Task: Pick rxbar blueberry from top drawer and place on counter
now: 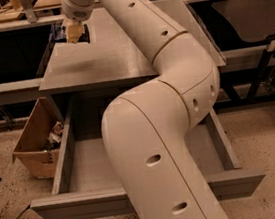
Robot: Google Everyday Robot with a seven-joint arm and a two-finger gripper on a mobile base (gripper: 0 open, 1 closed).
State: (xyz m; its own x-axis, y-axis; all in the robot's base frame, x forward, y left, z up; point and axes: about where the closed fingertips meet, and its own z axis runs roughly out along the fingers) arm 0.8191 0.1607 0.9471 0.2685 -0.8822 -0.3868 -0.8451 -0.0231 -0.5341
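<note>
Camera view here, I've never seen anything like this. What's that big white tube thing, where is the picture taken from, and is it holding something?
The big white tube is a robot's arm, a chain of jointed segments running from the bottom of the picture up to the far left. There is only one picture, from one camera looking down over the arm. Where that camera is mounted is not shown. At the arm's tip is its hand, over the far left corner of a grey counter. A small dark thing right at the hand looks like a snack bar. Whether it is gripped or resting on the counter cannot be told. Below the counter, a wide grey drawer is pulled open. A cardboard box with odds and ends inside stands beside it on the left.
</note>
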